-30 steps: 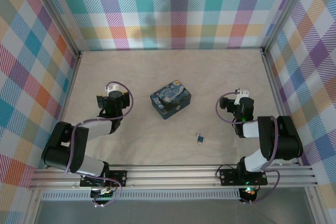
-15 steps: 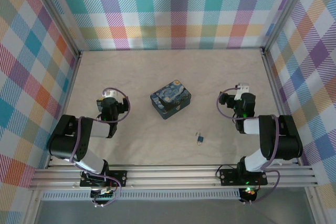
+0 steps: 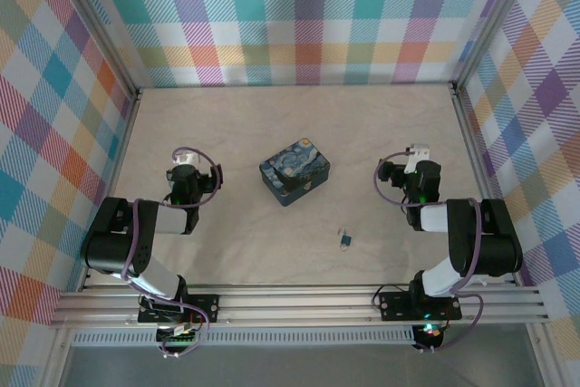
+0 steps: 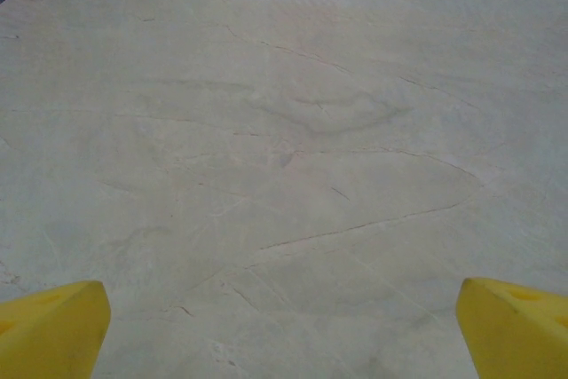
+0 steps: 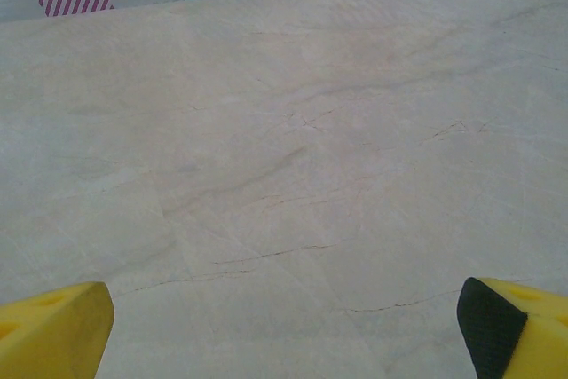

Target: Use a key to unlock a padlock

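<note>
— Where is the padlock (image 3: 345,239)?
— It lies on the tabletop (image 3: 245,124) near the front edge, between the two arms, apart from the painted tin (image 3: 294,169).
— And the arms?
— Both are folded low. The left hand (image 3: 184,166) and the right hand (image 3: 417,159) have their fingers spread wide above bare tabletop.
— Anything unclear?
— The padlock is very small, so its details are hard to make out.
</note>
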